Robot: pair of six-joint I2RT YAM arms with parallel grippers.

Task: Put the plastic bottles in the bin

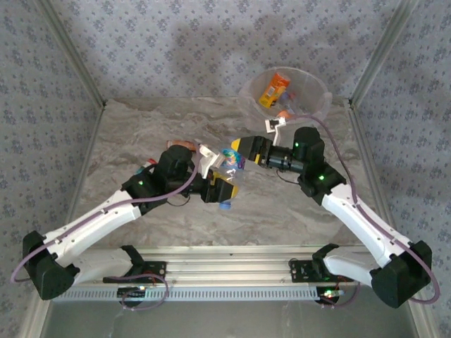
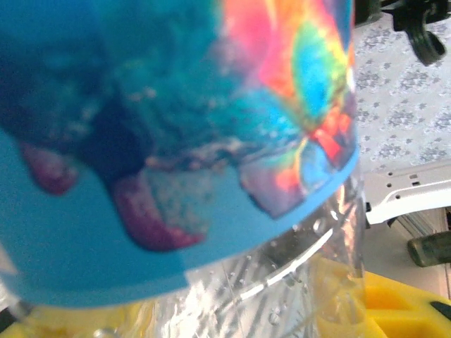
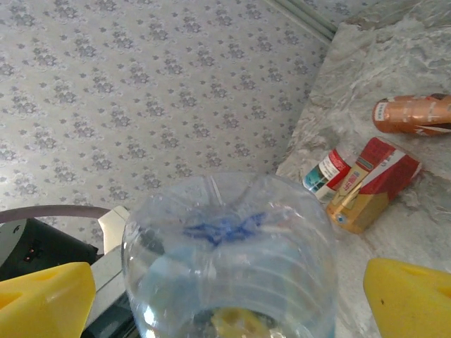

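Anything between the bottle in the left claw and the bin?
Yes: the right arm's wrist lies between the blue-labelled bottle and the bin, with the open right claw straddling the bottle's base. Nothing loose visibly blocks.

Bright label, pale surroundings
Clear plastic bottle [image 1: 230, 165] with blue label swirled pink, orange, green; grey-veined marble-patterned table [image 1: 127, 134]; translucent greyish-white round bin [image 1: 320, 105].

No lettering was legible on anything.
The clear bottle [image 2: 296, 282] wore a blue label [image 2: 176, 141] with a rainbow-coloured picture, blurred at close range, and no words showed on it. The orange bottle [image 3: 412, 114] bore a white patch at one end, and the small red-and-white container [image 3: 325, 172] and the red-and-yellow carton [image 3: 370, 184] carried print too small to read.
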